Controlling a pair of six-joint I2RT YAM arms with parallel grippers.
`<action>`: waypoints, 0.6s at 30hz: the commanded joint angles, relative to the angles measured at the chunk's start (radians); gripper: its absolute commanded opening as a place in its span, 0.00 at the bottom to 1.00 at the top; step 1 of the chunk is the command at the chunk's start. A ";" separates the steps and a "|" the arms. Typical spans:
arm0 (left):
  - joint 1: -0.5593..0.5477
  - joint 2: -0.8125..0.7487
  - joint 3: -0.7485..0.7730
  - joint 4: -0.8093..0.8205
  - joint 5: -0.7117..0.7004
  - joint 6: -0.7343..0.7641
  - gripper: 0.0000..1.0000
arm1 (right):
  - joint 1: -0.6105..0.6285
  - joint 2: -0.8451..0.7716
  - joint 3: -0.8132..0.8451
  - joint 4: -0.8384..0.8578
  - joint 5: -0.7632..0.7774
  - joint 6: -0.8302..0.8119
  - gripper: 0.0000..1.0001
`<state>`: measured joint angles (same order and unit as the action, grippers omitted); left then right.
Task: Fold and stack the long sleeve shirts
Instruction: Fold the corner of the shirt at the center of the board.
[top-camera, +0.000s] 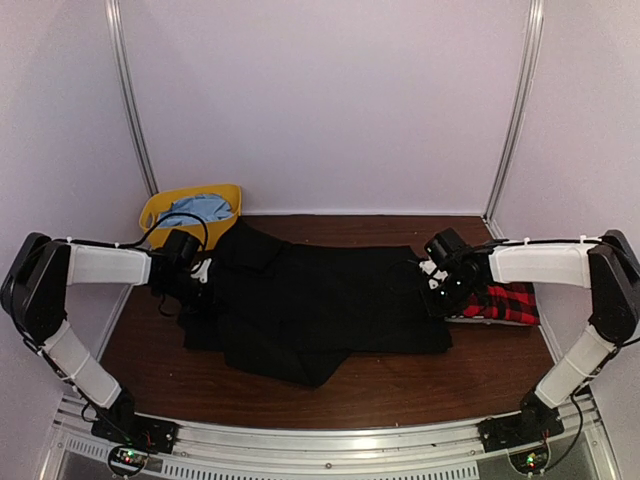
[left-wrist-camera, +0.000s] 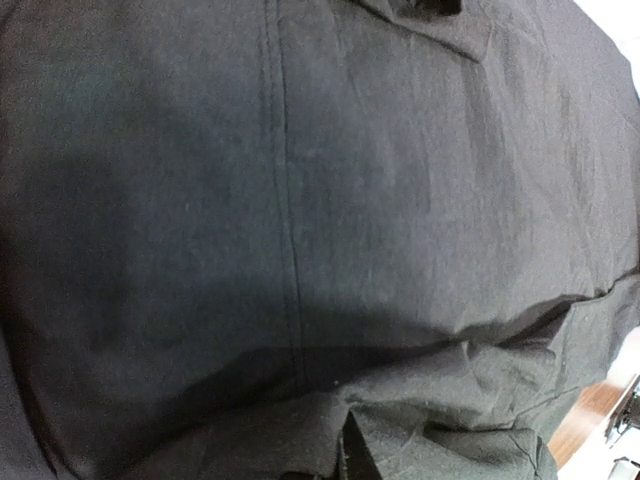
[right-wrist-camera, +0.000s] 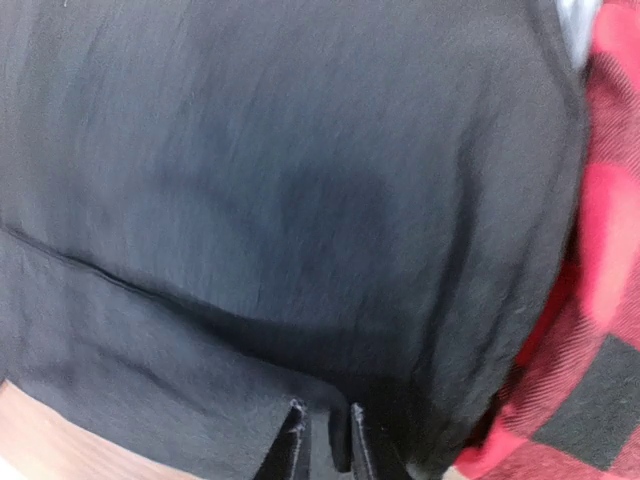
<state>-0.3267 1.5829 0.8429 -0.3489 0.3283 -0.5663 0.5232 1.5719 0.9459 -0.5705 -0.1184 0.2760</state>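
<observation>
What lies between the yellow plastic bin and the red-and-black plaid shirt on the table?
The plain black cloth shirt, spread across the brown wooden table; the top external view shows it.

A spread shirt (top-camera: 320, 300) lies across the middle of the table (top-camera: 400, 395), reaching from the left side almost to the right. A second shirt (top-camera: 505, 303) lies just to its right, and their edges meet. In the back left corner, behind the spread shirt's left end, stands a bin (top-camera: 152, 212) with a bundle of cloth (top-camera: 200, 210) in it. The left gripper (top-camera: 195, 285) sits at the spread shirt's left edge. The right gripper (top-camera: 440, 300) sits at its right edge, beside the second shirt.
</observation>
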 joint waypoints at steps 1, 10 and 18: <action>0.008 0.033 0.037 0.065 -0.025 0.010 0.08 | -0.008 -0.010 0.047 -0.003 0.085 0.000 0.27; 0.008 0.020 0.019 0.092 -0.028 0.006 0.30 | 0.087 -0.276 -0.040 0.052 0.011 -0.020 0.58; 0.008 0.025 0.013 0.114 -0.008 0.011 0.36 | 0.366 -0.278 -0.172 0.355 -0.141 0.027 0.71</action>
<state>-0.3264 1.6157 0.8577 -0.2840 0.3107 -0.5659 0.7883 1.2266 0.8238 -0.3798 -0.1875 0.2813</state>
